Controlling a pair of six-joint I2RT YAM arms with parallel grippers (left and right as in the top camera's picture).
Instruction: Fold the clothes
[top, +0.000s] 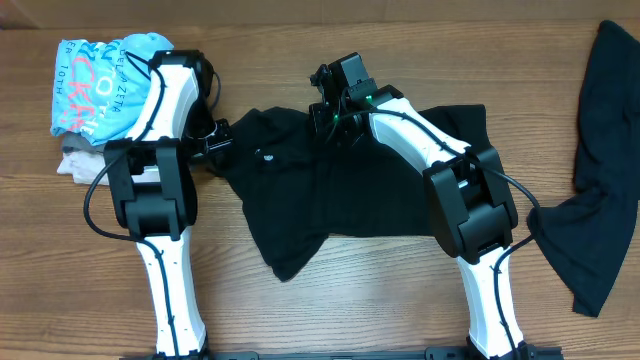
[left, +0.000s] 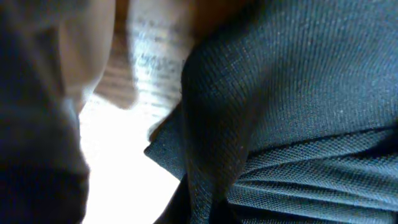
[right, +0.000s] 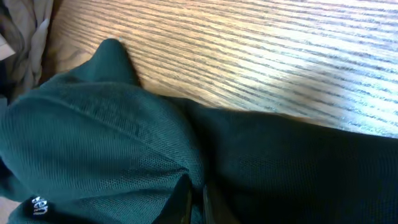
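Overhead, at the far left of the counter, a light-blue shirt with red and white lettering lies on top of grey and beige folded garments. Just right of that pile, the left gripper sits at the left edge of the black shirt. It is closed, and its wrist view is filled with a raised ridge of dark knit, so it appears to have the edge pinched.

The black shirt lies rumpled and mostly spread in the middle of the counter between the two arms, a small white tag showing near its collar. The right gripper is at the shirt's far edge, closed too, with cloth bunching up toward it in its wrist view. A second black garment lies crumpled at the far right, well apart and untouched.

The step looks like spreading out the still rumpled shirt, with both edges taken up. The next move calls for opening the left gripper to let go of its edge. No bin or basket is in view.
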